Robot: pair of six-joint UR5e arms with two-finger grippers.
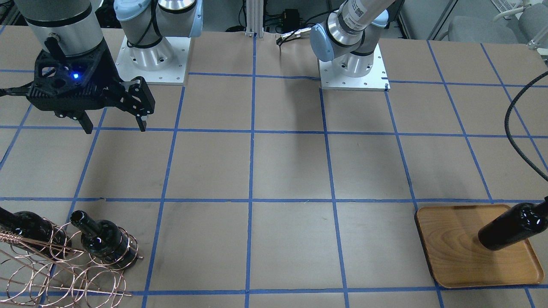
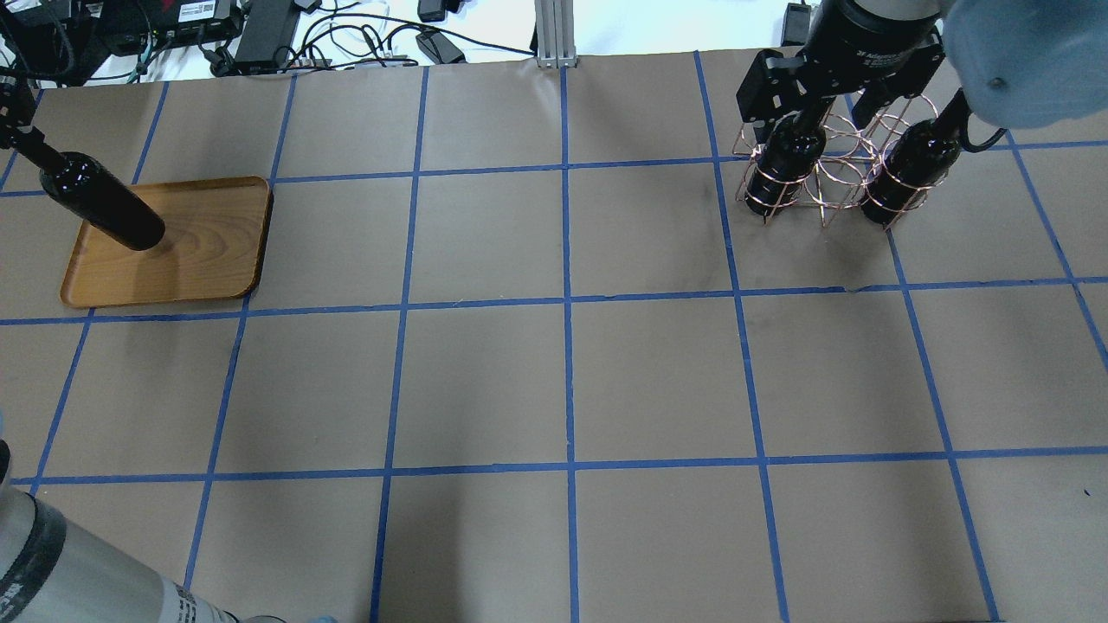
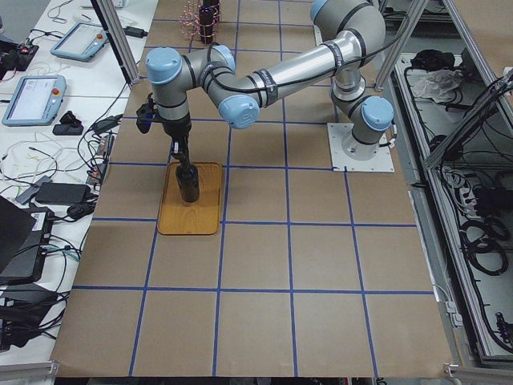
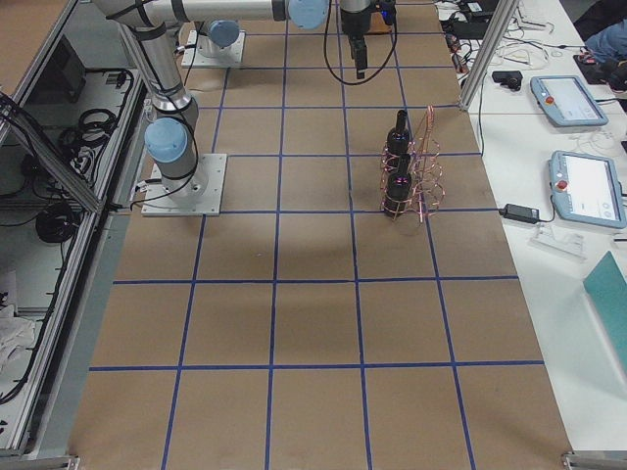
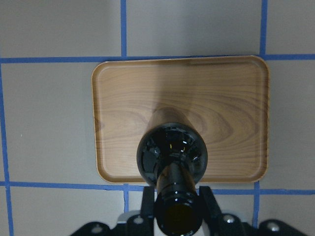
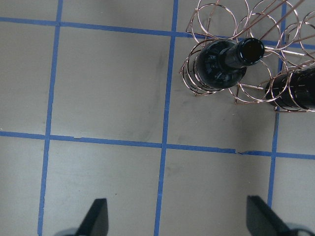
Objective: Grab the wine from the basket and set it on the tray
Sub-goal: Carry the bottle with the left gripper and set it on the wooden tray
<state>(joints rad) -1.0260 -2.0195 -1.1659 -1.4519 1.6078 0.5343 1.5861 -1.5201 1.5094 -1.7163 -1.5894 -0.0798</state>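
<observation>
My left gripper (image 5: 178,205) is shut on the neck of a near-black wine bottle (image 5: 172,153) and holds it upright. The bottle's base (image 1: 496,239) is on or just above the wooden tray (image 1: 454,252), near its middle; I cannot tell which. The bottle (image 2: 104,208) and tray (image 2: 208,251) also show in the overhead view. My right gripper (image 1: 114,125) is open and empty, up in the air on the near side of the copper wire basket (image 1: 64,273). Two more wine bottles (image 6: 219,64) (image 6: 295,88) stand in the basket's rings (image 6: 266,19).
The two arm bases (image 1: 152,60) (image 1: 353,68) are bolted at the table's robot side. A black cable (image 1: 518,132) hangs by the tray. Side benches with teach pendants (image 4: 578,186) run along the far edge of the table.
</observation>
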